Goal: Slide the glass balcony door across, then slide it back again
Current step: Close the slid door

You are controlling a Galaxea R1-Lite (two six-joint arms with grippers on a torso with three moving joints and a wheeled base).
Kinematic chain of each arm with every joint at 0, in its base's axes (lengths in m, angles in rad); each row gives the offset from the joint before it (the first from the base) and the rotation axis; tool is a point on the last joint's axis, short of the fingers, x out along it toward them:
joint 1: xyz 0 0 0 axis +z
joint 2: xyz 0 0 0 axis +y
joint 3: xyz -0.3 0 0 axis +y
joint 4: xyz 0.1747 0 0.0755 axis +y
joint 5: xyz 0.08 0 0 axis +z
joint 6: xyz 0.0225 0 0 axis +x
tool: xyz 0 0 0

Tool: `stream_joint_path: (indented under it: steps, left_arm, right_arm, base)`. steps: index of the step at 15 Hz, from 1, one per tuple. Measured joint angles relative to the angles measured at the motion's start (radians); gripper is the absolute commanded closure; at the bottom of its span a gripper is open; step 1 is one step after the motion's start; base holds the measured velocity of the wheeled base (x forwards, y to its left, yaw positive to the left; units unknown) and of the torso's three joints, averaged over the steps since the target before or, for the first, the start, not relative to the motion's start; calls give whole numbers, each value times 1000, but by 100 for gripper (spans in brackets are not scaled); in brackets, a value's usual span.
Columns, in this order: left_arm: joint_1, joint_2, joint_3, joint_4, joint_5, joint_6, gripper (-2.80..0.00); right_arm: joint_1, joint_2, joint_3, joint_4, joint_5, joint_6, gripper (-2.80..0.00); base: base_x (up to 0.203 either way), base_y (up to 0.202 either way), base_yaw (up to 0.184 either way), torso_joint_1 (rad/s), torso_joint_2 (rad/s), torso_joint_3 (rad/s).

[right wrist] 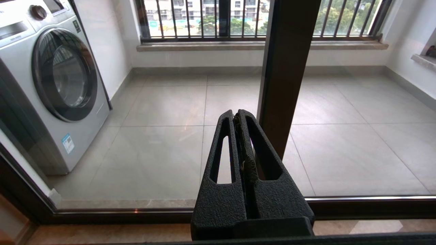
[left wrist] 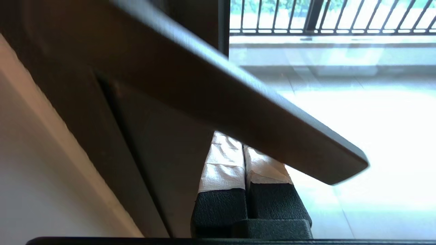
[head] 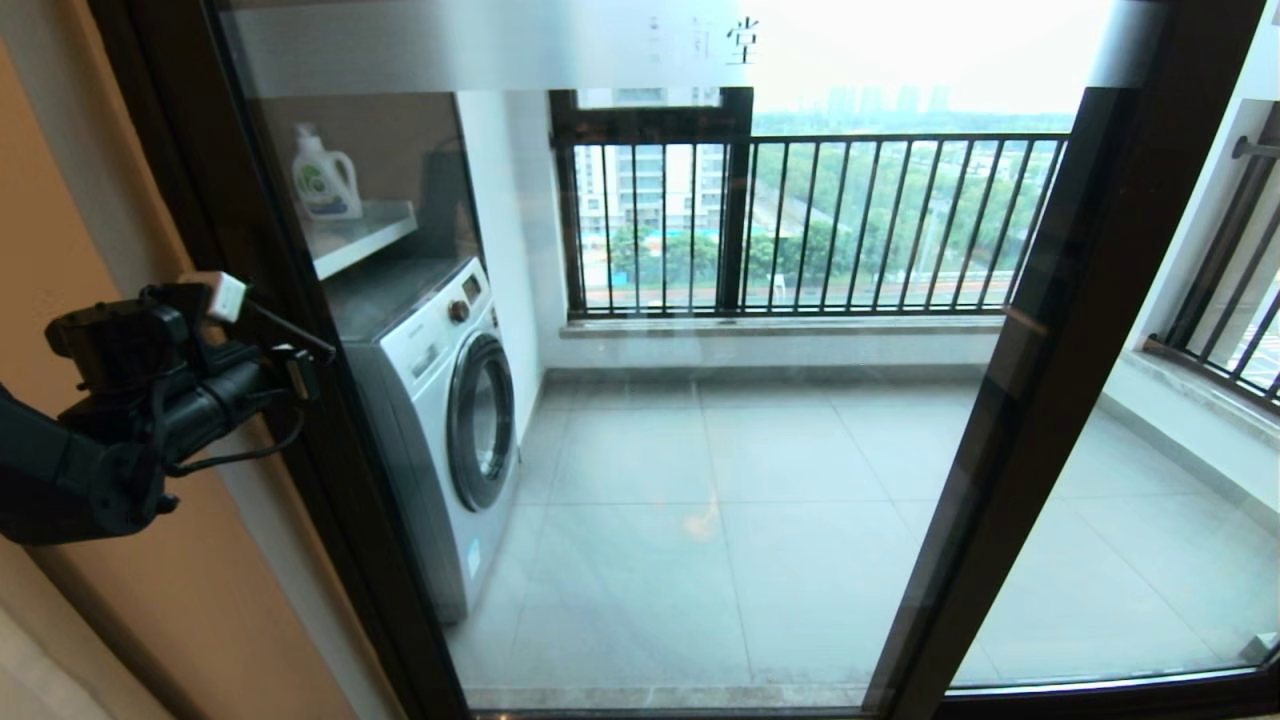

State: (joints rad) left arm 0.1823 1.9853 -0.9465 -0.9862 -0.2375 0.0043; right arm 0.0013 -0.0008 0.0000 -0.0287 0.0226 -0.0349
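Note:
The glass balcony door (head: 750,450) fills the head view, with a frosted strip and Chinese characters at its top. Its dark brown left stile (head: 290,240) stands beside the wall, and its right stile (head: 1050,330) slants down the right side. My left gripper (head: 300,372) reaches the left stile at mid height. In the left wrist view the gripper (left wrist: 242,149) is shut, and its taped fingertips are tucked behind the dark bar handle (left wrist: 238,102), which hides their ends. My right gripper (right wrist: 237,117) is shut on nothing, held low before the glass next to a dark stile (right wrist: 286,68). It is out of the head view.
Behind the glass stand a white washing machine (head: 450,400), a shelf with a detergent bottle (head: 325,180) and the outer window with black railing bars (head: 800,220). A tan wall (head: 60,250) borders the left stile. Another glass panel (head: 1180,500) lies to the right.

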Motion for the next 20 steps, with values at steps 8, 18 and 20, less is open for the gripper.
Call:
stream_joint_path:
  steps: [8,18,20]
  left_arm:
    - [-26,1,-54,3,38,-1,0]
    - [-47,-11,-82,1,128,-3,0]
    - [-47,-13,-69,1,126,-3,0]
  right_arm:
    - [0,0,0,0,0,0,0]
    - [0,0,0,0,0,0,0]
    - [0,0,0,0,0,0,0]
  base:
    - [0,0,0,0,0,0]
    - [0,0,0,0,0,0]
    - [0,0,0,0,0,0]
